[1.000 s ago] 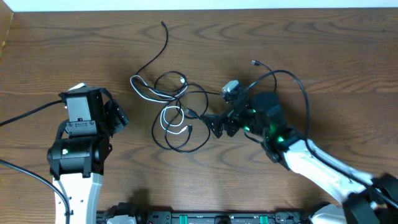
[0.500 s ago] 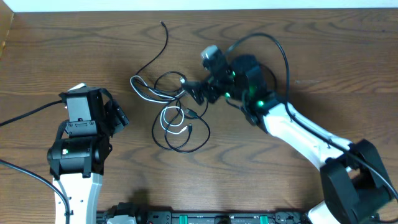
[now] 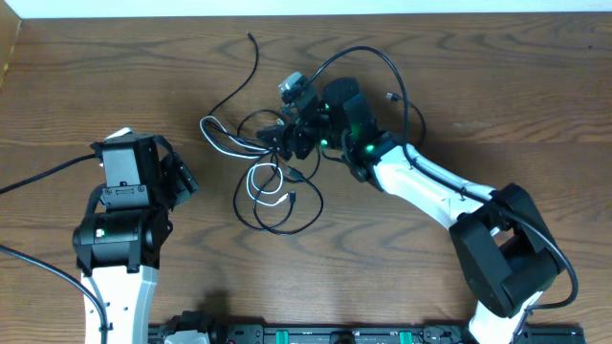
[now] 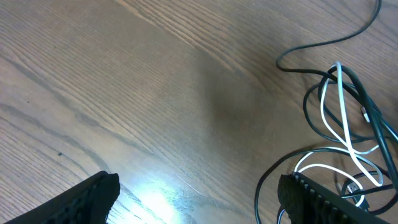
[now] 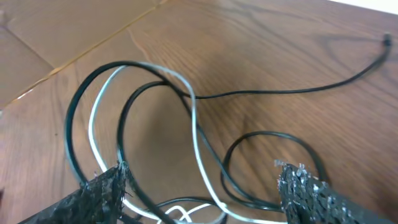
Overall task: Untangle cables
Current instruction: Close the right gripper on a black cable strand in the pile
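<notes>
Left gripper [image 3: 178, 178]: near front-left of the table [image 3: 516, 86], jaws apart, nothing between them, well clear of the cables [image 3: 285, 173] to its right.

Cables: black cords and one white, looped in a tangle mid-table.

Right gripper [image 3: 290, 139]: over the far side of the tangle. Jaws apart, straddling white and black strands, not clamped on them.

Black cord end [image 3: 251, 38]: trails toward the far edge.

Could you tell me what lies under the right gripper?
Under the right gripper, black cables and a white cable loop on the table; overhead, it covers their crossing.
</notes>
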Robot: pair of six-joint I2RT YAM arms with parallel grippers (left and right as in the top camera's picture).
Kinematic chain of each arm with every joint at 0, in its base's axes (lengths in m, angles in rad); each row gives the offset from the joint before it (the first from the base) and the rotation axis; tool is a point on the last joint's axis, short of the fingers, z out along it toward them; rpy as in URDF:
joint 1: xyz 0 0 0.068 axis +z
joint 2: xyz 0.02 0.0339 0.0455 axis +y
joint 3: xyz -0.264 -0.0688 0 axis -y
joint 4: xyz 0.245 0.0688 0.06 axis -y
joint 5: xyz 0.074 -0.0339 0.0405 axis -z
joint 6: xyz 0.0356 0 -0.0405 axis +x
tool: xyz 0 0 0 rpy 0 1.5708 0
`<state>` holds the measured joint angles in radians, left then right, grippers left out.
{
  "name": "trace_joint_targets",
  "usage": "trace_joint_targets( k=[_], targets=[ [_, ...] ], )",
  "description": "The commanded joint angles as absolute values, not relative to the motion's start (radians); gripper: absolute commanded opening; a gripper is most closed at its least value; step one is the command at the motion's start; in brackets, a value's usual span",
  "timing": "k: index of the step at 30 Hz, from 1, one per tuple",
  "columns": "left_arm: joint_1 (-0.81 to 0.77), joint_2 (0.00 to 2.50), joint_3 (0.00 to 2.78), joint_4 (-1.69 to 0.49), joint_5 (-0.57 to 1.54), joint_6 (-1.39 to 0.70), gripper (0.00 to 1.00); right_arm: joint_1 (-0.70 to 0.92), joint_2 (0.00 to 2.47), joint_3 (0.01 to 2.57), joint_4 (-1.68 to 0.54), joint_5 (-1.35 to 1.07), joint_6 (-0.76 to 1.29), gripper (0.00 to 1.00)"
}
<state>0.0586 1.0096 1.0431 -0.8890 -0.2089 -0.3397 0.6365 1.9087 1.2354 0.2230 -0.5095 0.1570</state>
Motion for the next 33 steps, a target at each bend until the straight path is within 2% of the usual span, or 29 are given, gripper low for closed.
trace_joint_targets(
  k=[1,9,10,12,13,22,23,25,27,33],
  targets=[
    [0.064,1.005,1.047,-0.889,-0.218,-0.345,0.86,0.664,1.903,1.250,0.223,-0.523,0.170,0.78],
    [0.064,1.005,1.047,-0.889,-0.218,-0.345,0.86,0.726,1.916,1.250,0.221,-0.440,0.122,0.75],
    [0.064,1.005,1.047,-0.889,-0.218,-0.345,0.86,0.731,1.917,1.250,0.220,-0.416,0.122,0.73],
    [0.064,1.005,1.047,-0.889,-0.218,-0.345,0.86,0.749,1.935,1.250,0.228,-0.300,0.122,0.61],
    [0.064,1.005,1.047,-0.889,-0.218,-0.345,0.86,0.755,1.948,1.250,0.231,-0.275,0.122,0.59],
    [0.064,1.005,1.047,-0.889,-0.218,-0.345,0.86,0.773,2.069,1.250,0.351,-0.268,0.122,0.59],
    [0.064,1.005,1.047,-0.889,-0.218,-0.345,0.86,0.774,2.081,1.250,0.364,-0.270,0.123,0.56],
    [0.064,1.005,1.047,-0.889,-0.218,-0.345,0.86,0.774,2.095,1.250,0.368,-0.271,0.126,0.42],
    [0.064,1.005,1.047,-0.889,-0.218,-0.345,0.86,0.773,2.094,1.250,0.361,-0.271,0.126,0.03],
    [0.064,1.005,1.047,-0.889,-0.218,-0.345,0.86,0.766,2.030,1.250,0.376,-0.315,0.173,0.01]
  ],
)
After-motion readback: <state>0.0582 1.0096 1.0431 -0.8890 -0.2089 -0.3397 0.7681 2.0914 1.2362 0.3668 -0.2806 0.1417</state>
